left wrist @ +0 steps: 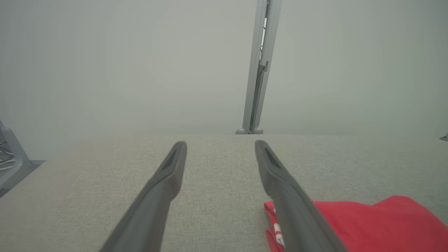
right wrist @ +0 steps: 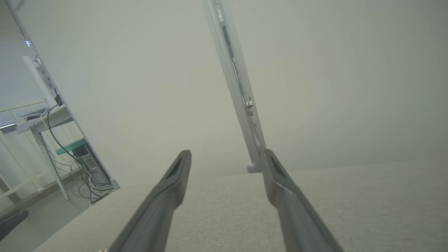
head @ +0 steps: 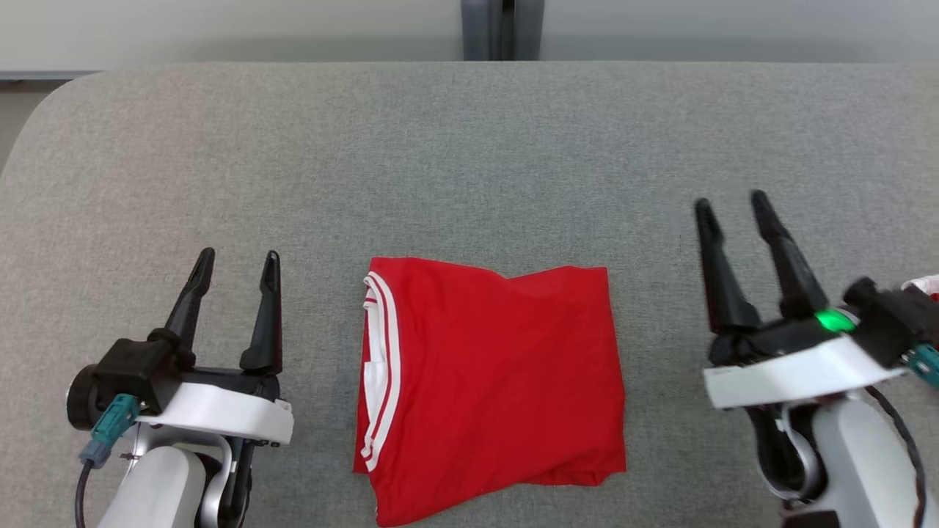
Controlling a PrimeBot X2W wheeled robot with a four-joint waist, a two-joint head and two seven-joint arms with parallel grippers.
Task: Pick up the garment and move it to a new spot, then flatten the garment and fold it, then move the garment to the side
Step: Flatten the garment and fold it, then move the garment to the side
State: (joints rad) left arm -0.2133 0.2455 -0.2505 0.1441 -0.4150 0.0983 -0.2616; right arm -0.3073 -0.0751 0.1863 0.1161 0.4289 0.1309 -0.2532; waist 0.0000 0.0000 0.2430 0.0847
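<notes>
The garment (head: 491, 385), a red shirt with white-striped trim on its left edge, lies folded into a rough square on the grey table near the front edge. My left gripper (head: 238, 257) stands open to its left, fingers pointing away, nothing between them. My right gripper (head: 730, 204) is open to the garment's right and raised, also holding nothing. In the left wrist view my left gripper (left wrist: 220, 145) is open over bare cloth, and the garment (left wrist: 378, 224) shows at the lower right. The right wrist view has my right gripper (right wrist: 227, 155) open above the table.
The grey fabric-covered table (head: 469, 161) has a rounded far-left corner. A grey post (head: 502, 29) stands behind its far edge. A bit of red-and-white cloth (head: 926, 284) peeks out at the far right behind my right wrist. A desk with cables (right wrist: 70, 154) stands beyond the table.
</notes>
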